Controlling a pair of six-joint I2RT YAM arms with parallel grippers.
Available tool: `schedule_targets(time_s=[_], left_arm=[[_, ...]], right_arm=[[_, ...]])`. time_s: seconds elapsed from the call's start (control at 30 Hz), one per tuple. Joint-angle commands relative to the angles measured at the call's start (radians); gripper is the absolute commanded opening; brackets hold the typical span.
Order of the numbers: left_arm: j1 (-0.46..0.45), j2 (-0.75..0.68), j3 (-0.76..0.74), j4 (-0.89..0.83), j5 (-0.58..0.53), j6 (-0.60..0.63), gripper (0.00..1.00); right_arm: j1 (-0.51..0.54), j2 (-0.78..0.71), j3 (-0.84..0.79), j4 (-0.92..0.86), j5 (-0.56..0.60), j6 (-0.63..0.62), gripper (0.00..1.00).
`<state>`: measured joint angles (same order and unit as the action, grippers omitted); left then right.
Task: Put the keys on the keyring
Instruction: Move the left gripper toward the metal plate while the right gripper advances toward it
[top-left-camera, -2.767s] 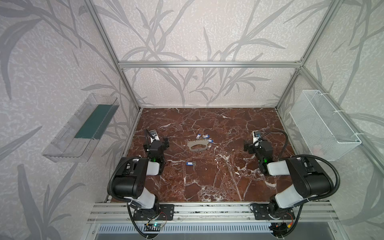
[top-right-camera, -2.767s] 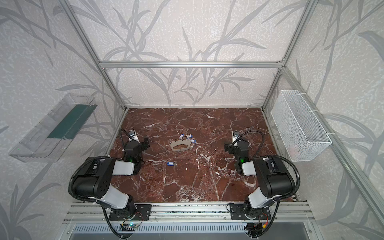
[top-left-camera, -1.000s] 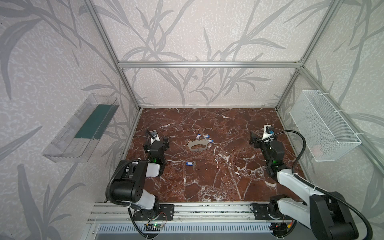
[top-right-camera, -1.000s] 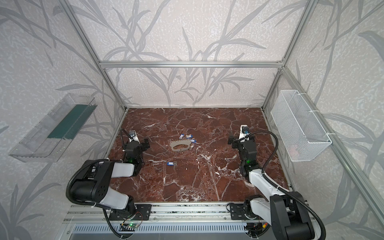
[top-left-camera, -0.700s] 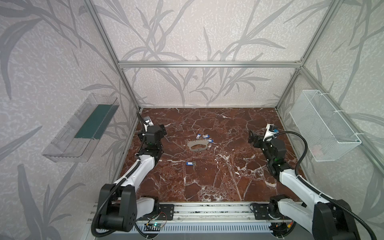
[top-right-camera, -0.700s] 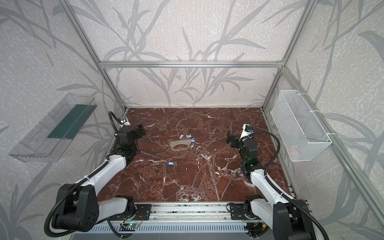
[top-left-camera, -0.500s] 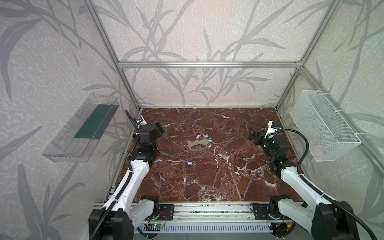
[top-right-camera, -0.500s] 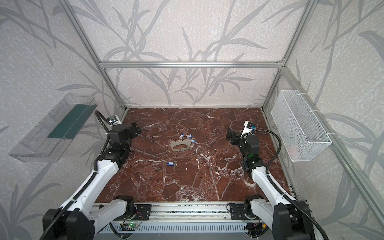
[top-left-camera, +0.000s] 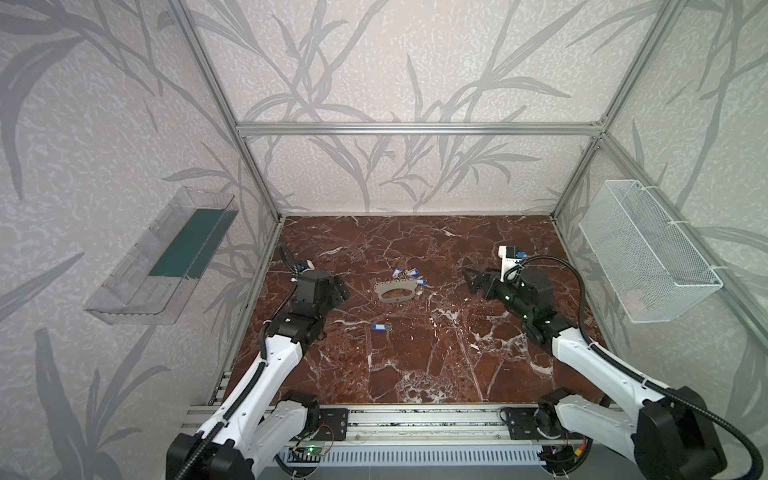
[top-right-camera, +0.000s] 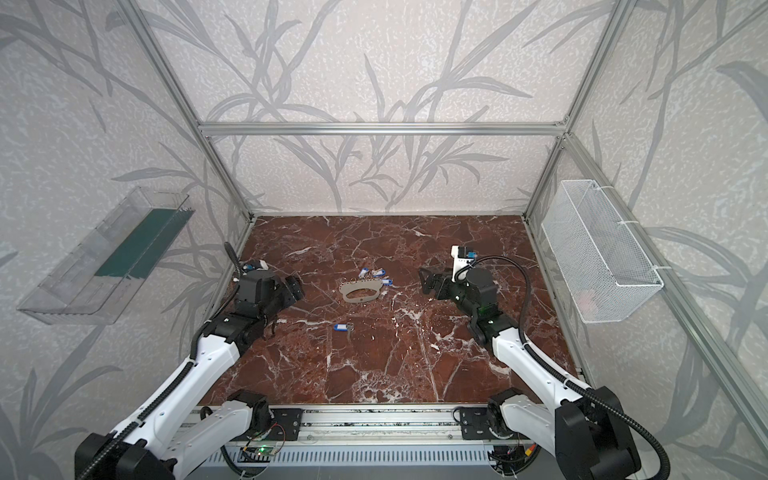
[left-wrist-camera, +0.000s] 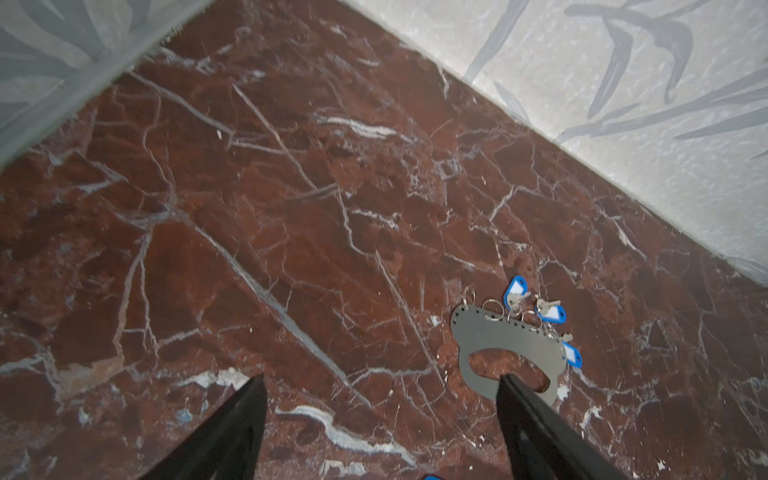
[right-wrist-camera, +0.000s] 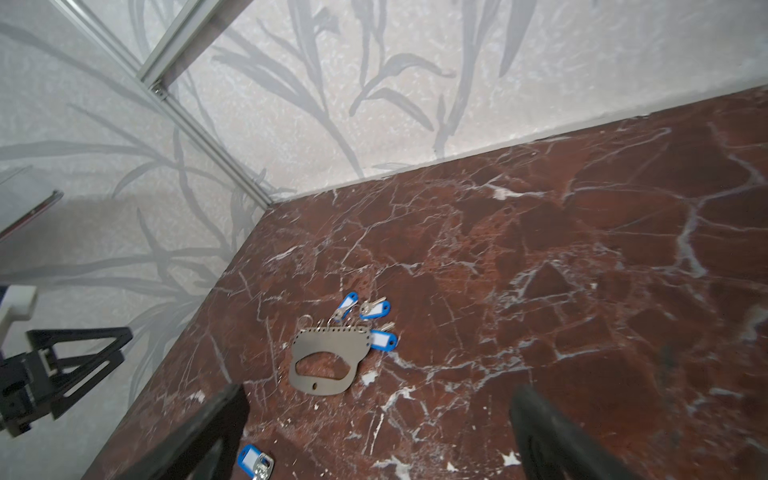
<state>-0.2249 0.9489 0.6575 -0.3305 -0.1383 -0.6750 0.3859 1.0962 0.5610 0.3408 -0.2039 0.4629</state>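
In both top views the keyring (top-left-camera: 395, 291) lies flat at mid-table with three tagged keys (top-left-camera: 409, 273) at its holed edge. A loose key (top-left-camera: 381, 328) lies nearer the robot; fetching it looks next, best with a low pinch while the other gripper steadies the keyring. The left gripper (top-left-camera: 340, 291) and right gripper (top-left-camera: 471, 282) hover on either side, arms stretched forward. In the left wrist view the fingers (left-wrist-camera: 232, 424) are spread and empty, and likewise in the right wrist view.

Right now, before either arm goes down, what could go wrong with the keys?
The loose key lies flat on the marble table, apart from the keyring; the left gripper may slide it instead of lifting it. Three tagged keys crowd the keyring's holed edge, so threading there could snag them.
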Motion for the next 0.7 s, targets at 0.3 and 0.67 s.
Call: schedule_targets(time_s=[0.3,0.67], left_arm=[[-0.108,-0.046,-0.17,0.135,0.07,-0.177,0.98],[-0.206,0.043,-0.091,0.058,-0.019,-0.103,0.98]], right_arm=[[0.065,0.09,0.046,-0.099,-0.076,0.08,0.99],[0.145,0.171,0.098,-0.168,0.009,-0.037,0.99]])
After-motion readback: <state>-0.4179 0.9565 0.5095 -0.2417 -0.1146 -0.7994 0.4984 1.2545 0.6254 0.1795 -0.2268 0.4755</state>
